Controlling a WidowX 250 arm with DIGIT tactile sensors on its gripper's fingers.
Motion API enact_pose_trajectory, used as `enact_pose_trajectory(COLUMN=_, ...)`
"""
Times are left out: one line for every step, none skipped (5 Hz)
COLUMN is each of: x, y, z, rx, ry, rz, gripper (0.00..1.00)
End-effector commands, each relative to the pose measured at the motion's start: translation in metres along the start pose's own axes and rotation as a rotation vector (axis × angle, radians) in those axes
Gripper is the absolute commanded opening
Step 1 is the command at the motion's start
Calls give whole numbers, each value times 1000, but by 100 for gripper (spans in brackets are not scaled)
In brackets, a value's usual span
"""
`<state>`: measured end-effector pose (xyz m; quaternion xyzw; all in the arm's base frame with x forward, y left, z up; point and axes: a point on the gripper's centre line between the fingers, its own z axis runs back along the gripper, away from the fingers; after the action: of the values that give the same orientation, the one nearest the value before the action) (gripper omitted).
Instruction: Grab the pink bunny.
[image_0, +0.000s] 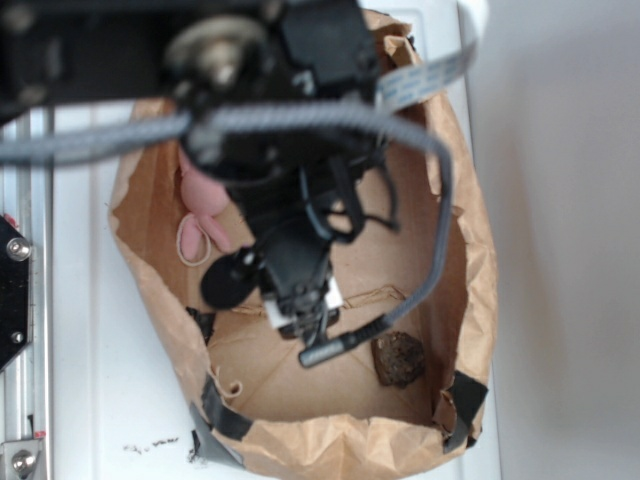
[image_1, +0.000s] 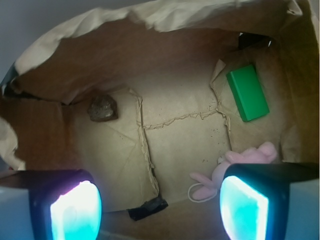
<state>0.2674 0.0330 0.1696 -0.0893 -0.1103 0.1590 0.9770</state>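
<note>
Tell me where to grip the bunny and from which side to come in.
Grip the bunny across its rounded body, coming straight down from above. It lies flat on the bag floor, partly hidden behind one finger of the open tool. The ears are thin and floppy and would likely slip. The green block sits apart, so only the near bag wall crowds the approach.
</note>
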Motion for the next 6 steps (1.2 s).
enact_pose_trajectory(x=23, y=24, z=-9, rx=101, ry=-62, rz=349, gripper=100)
enact_pose_trajectory(x=23, y=24, z=-9, rx=101, ry=-62, rz=349, gripper=100)
enact_pose_trajectory(x=23, y=24, z=-9, rx=101, ry=-62, rz=349, gripper=100)
enact_pose_trajectory(x=23, y=24, z=-9, rx=101, ry=-62, rz=349, gripper=100)
enact_pose_trajectory(x=19, y=34, z=-36, rx=222, ry=-66, rz=491, gripper=100)
enact_pose_trajectory(x=17, y=50, z=-55, rx=275, ry=-31, rz=627, gripper=100)
